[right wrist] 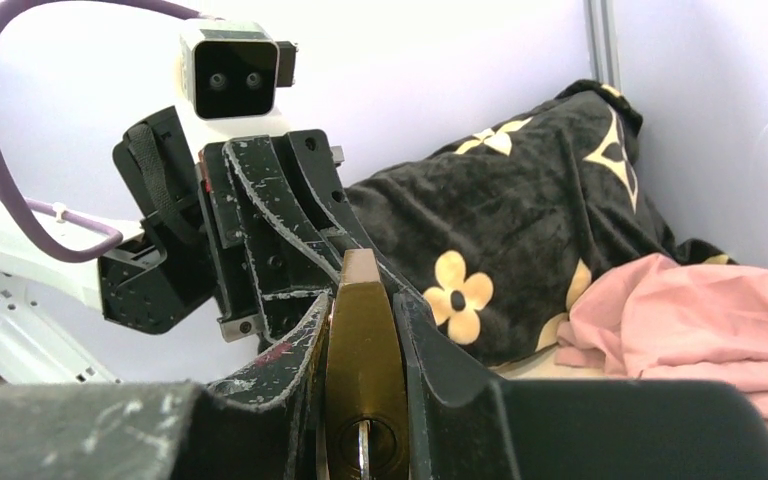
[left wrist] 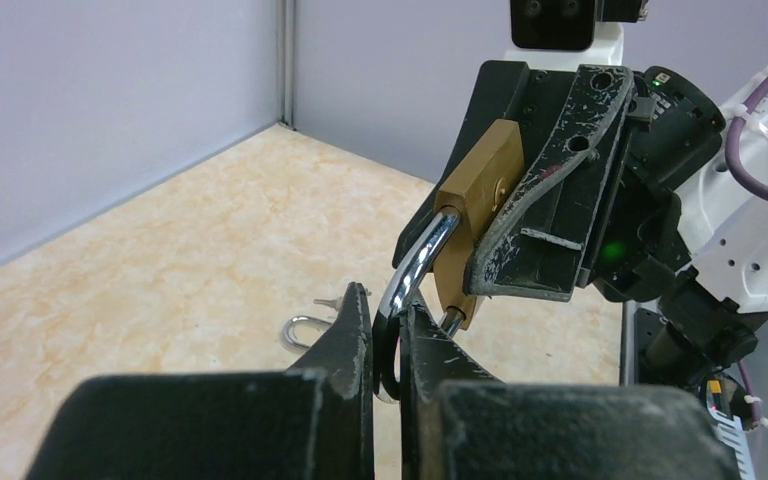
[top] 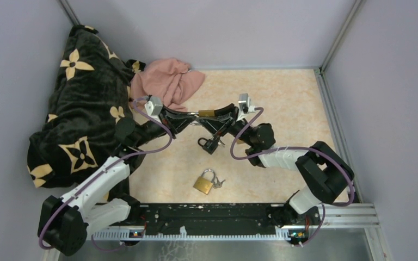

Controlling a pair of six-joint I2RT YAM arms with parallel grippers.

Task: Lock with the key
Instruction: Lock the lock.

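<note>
Hanging above the middle of the surface (top: 283,109), the brass padlock (top: 207,113) is being carried between the two arms and is not resting on anything. The right end effector (right wrist: 362,292) is clamping its body from both flat sides, with the keyway end facing the right wrist camera. The left end effector (left wrist: 385,312) is pinching the bend of the steel shackle (left wrist: 415,265) with its fingers almost together.

In my judgement the task is only partly advanced. The lock is lifted and braced, but neither end effector is carrying a key. Something pale is showing in the keyway, and I cannot tell whether it is a key. I also cannot tell whether the shackle is sitting fully home in the body. Closing it and turning a key are probably what is remaining.

In the top view, a black padlock (top: 207,144) is lying at 6 o'clock from the held one. Further along the same direction a second brass padlock (top: 203,183) is lying with small keys (top: 218,182) just beside it. A dark flowered blanket (top: 81,109) is filling the 9 o'clock side, and a pink cloth (top: 166,81) is lying at 11 o'clock.
</note>
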